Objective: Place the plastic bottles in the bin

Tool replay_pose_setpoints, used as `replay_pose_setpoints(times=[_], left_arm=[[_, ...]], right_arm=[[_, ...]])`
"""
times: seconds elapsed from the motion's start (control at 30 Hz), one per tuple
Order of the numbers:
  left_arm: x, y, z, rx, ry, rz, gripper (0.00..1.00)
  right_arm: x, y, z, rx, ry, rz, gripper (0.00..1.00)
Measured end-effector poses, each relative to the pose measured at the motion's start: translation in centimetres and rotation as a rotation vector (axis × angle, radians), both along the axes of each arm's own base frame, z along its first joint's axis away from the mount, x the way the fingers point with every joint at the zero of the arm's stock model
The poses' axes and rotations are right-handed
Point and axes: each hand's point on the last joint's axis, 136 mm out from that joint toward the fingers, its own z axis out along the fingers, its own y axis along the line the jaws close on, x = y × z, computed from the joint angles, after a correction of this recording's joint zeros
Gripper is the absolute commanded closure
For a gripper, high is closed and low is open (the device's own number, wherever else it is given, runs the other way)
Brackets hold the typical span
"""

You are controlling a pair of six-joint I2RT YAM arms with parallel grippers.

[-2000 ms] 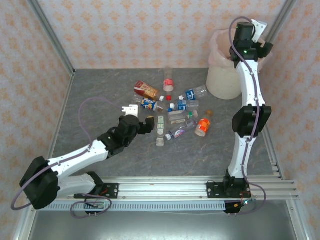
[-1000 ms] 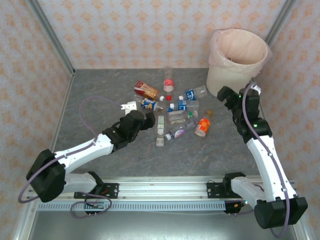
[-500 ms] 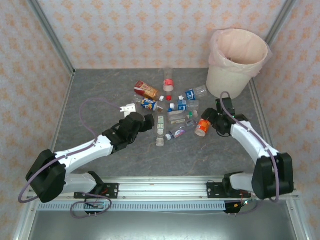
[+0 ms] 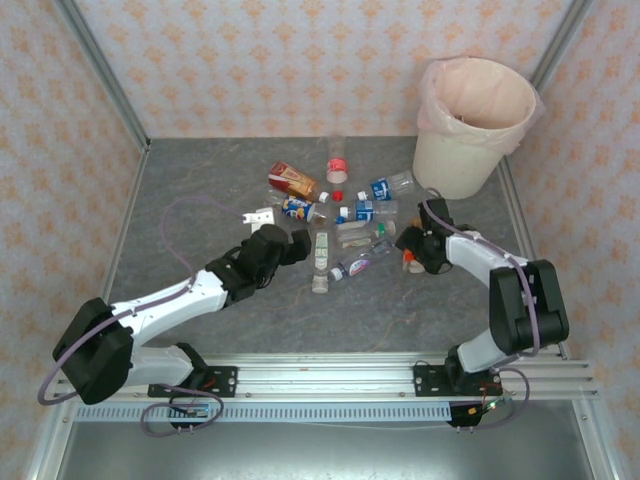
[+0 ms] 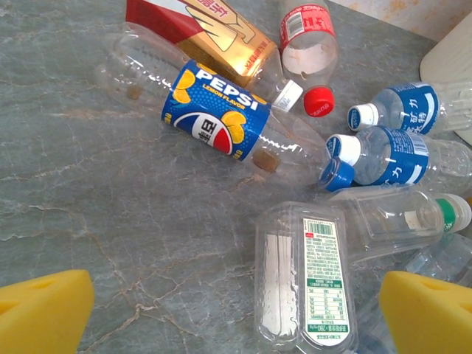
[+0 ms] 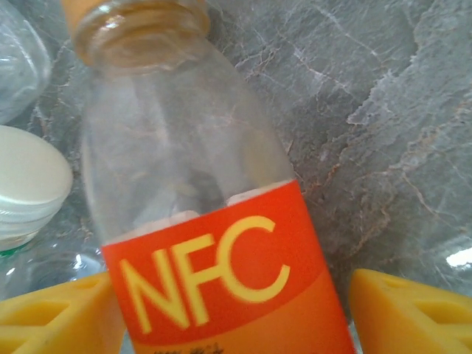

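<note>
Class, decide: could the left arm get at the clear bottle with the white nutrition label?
Probably yes. The left gripper is open just short of that clear bottle, which lies flat with bare table before it and nothing on top.

Bottles (image 4: 322,250) lie on their sides, clustered on the bench (image 4: 210,190): blue-labelled Pepsi bottle (image 5: 214,118), orange-labelled NFC bottle (image 6: 221,287), others mostly clear. Cream, pink-lined bin (image 4: 450,168) stands upright, far right.
</note>
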Motion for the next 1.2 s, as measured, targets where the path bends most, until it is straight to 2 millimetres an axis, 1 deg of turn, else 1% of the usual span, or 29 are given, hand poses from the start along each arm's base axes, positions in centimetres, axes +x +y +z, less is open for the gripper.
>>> replay_pose_setpoints(times=[0.13,0.3,0.47,0.57,0.67,0.73,0.83,0.93,1.07,1.2], left_arm=[[0.2,-0.3,-0.3,0.004,0.008,-0.004,0.0],[0.3,-0.3,-0.1,0.002,0.004,-0.002,0.0],[0.4,-0.4,0.2,-0.002,0.0,-0.002,0.0],[0.4,-0.4,0.2,-0.003,-0.001,-0.002,0.0],[0.4,-0.2,0.3,-0.001,-0.005,0.006,0.0],[0.5,-0.1,0.5,0.0,-0.011,0.015,0.0],[0.6,0.2,0.8,0.002,-0.023,0.028,0.0],[0.6,0.4,1.1,0.002,-0.034,0.038,0.0],[0.5,0.6,1.6,-0.011,-0.042,0.049,0.0],[0.2,0.9,2.4,-0.03,-0.057,0.054,0.0]], right_arm=[[0.1,-0.3,-1.3,-0.021,0.023,-0.002,0.33],[0.0,-0.6,-1.4,-0.046,0.021,0.0,0.38],[-0.3,-1.2,-1.0,-0.075,-0.016,-0.005,0.43],[-0.5,-1.7,0.2,-0.093,-0.061,-0.012,0.45],[-0.1,-2.1,2.9,-0.103,-0.154,-0.018,0.46],[0.2,-2.2,5.3,-0.107,-0.233,-0.013,0.47],[0.6,-2.2,9.7,-0.103,-0.38,0.004,0.48],[0.8,-2.0,13.4,-0.092,-0.511,0.026,0.49],[0.8,-1.0,16.5,-0.061,-0.62,0.093,0.49],[1.5,0.1,19.7,-0.038,-0.711,0.153,0.49]])
